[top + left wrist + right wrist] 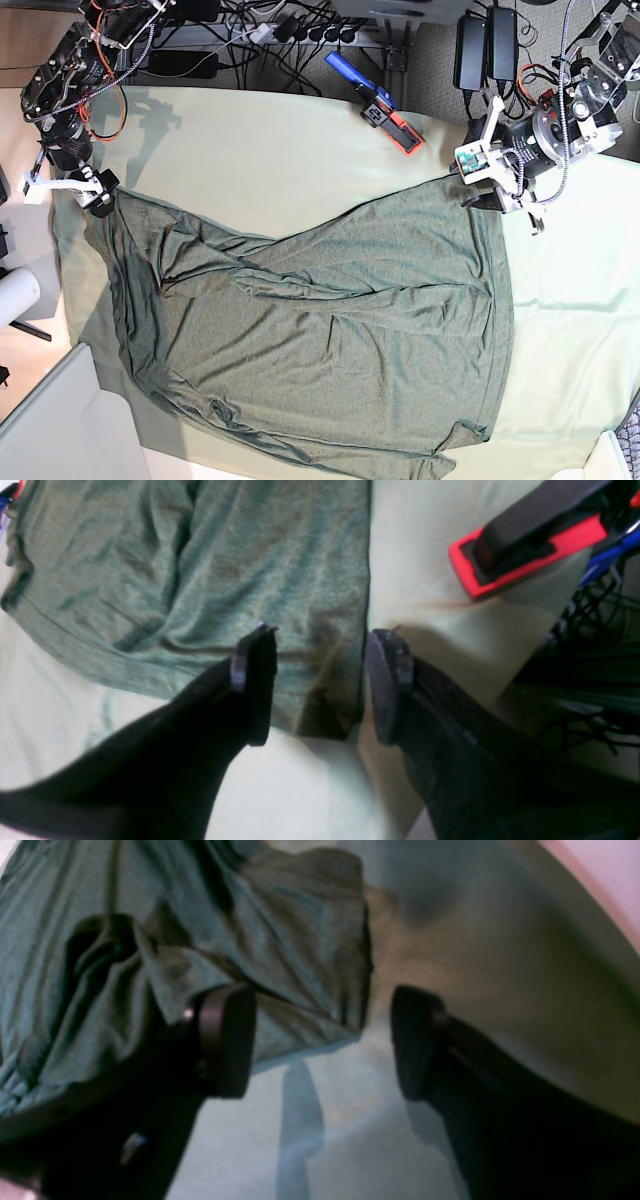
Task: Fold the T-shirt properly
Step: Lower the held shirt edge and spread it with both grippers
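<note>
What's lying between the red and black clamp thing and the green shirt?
Nothing but bare pale green table cloth. The base view shows a clear strip of it between the red and black clamp and the T-shirt; the left wrist view agrees.

Bare mint table cloth across the upper middle of the base view and down the right edge: open passage there. Blocked near upper centre by a red-and-black clamp with a blue handle, lying on the cloth. Centre and lower part covered by the T-shirt, wrinkled and ridged toward the left. Tangle of cables and power bricks along the top edge. White roll at the left edge, off the cloth. Narrow bare strip at lower left.
</note>
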Motion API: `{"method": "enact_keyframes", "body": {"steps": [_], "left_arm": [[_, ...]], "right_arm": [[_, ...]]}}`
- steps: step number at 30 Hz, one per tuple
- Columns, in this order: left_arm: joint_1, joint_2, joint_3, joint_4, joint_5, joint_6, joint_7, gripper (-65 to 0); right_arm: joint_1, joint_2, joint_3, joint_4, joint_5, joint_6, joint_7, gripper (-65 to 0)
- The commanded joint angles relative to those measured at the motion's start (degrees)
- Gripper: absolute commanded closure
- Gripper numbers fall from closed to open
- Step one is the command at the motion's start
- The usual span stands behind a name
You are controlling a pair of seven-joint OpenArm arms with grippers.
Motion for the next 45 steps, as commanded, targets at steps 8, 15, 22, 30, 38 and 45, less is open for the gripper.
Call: {"method": "enact_keyframes", "body": {"steps": [8, 15, 22, 30, 38, 45], "left_arm": [[-0.28, -0.28, -0.26, -3.82, 0.09, -0.20, -3.21, -33.1], [-0.31, -0.26, -0.26, -7.04, 1.16, -1.31, -4.92, -33.0], [-0.61, -0.17, -0.26, -8.31, 2.01, -1.46, -5.29, -13.3], [-1.14, -0.20, -0.26, -8.33, 1.29, -3.21, -4.15, 0.0], [-5.42, -0.70, -0.33, -7.65, -3.26, -5.64, 1.70, 0.0], [-6.14, -3.54, -2.67, -6.40, -3.23, -6.58, 2.47, 0.0]], "right_arm": [[0.70, 1.20, 0.31, -3.19, 0.74, -0.81, 2.01, -41.8], [1.05, -0.72, 0.15, -3.34, 1.09, -0.70, 2.64, -41.8], [2.03, -1.86, -2.82, -3.34, 1.95, 0.72, 4.57, -41.8], [3.72, -1.79, -3.21, -3.34, 0.42, 0.66, 5.60, -41.5], [3.72, -1.51, -3.19, -3.34, -0.04, 0.26, 5.97, -2.2], [3.52, 0.68, -3.19, -3.34, -2.34, 0.31, 5.20, 0.0]]}}
